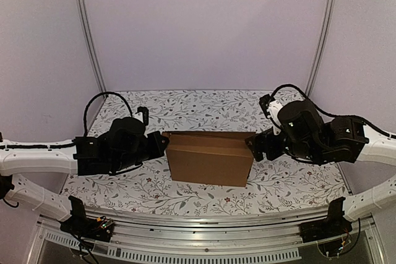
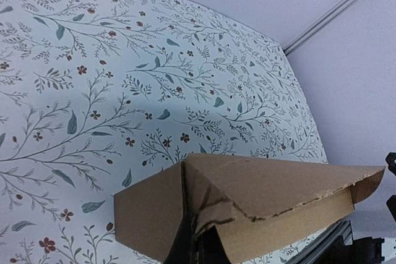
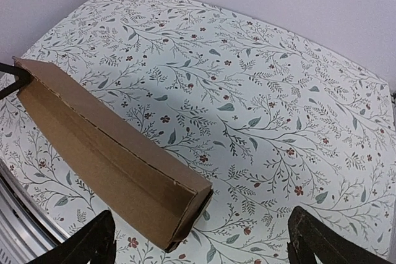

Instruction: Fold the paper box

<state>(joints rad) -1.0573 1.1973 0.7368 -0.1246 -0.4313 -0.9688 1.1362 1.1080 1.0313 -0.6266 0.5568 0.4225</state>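
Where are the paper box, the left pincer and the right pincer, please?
paper box (image 1: 209, 165): top external view, middle of its near wall.
left pincer (image 1: 164, 143): top external view, between its fingertips, at the box's left end.
right pincer (image 3: 202, 212): right wrist view, midway between its fingertips, over the box's end.

Left arm (image 1: 37, 160): your links are white, rounded shells, with a thin black cable along the top.
Left wrist (image 1: 117, 146): black, blocky housings.
Left gripper (image 1: 162, 141): black.
Right arm (image 1: 378, 149): the same white shells as your left.
Right wrist (image 1: 309, 129): black, bulkier, with rounded motor housings.
Cables (image 1: 102, 100): you see one thin black loop over each wrist.
Bases (image 1: 83, 217): black brackets; small coloured wires show at your left one.
Right gripper (image 3: 201, 214): your two fingers (image 3: 93, 242) are matt black with blunt ends.
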